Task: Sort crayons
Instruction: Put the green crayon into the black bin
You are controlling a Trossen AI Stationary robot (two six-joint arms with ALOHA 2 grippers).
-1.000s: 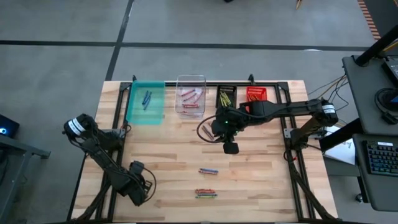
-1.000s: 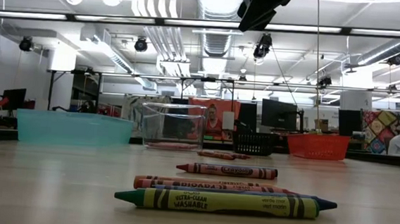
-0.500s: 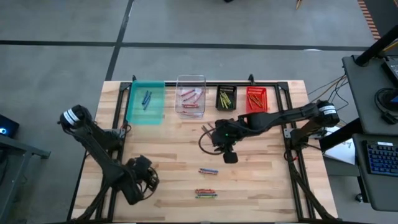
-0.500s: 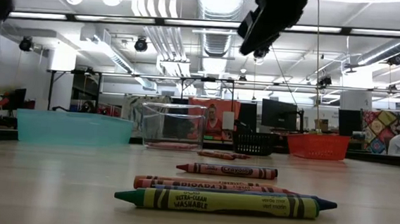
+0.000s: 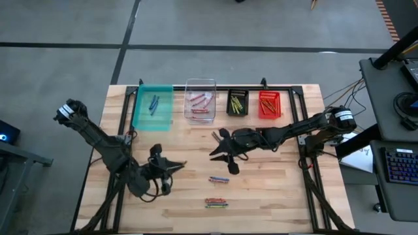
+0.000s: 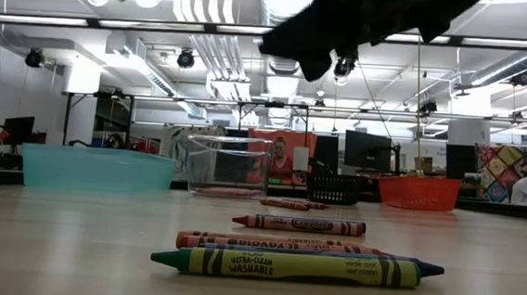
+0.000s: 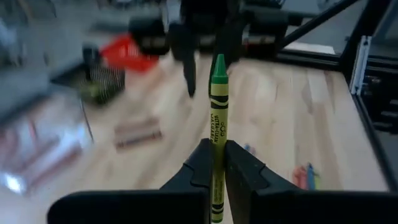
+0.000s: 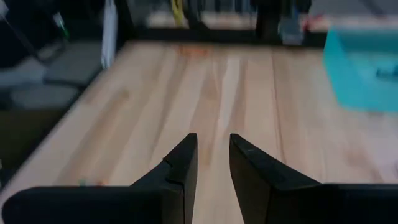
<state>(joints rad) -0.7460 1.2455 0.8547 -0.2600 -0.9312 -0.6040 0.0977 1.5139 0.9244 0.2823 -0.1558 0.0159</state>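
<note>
My left hand (image 7: pixel 214 163) is pinching a green crayon (image 7: pixel 217 118), my right hand (image 5: pixel 222 155) hovers spread and empty beyond its tip, the four bins (image 5: pixel 153 108) already hold some, and several crayons (image 5: pixel 217 203) wait on the desk (image 5: pixel 274 196) between my hands.

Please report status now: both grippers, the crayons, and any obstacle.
Left gripper shut on green crayon. Right gripper open, empty, above table middle. Loose crayons on table. No obstacle seen.
</note>
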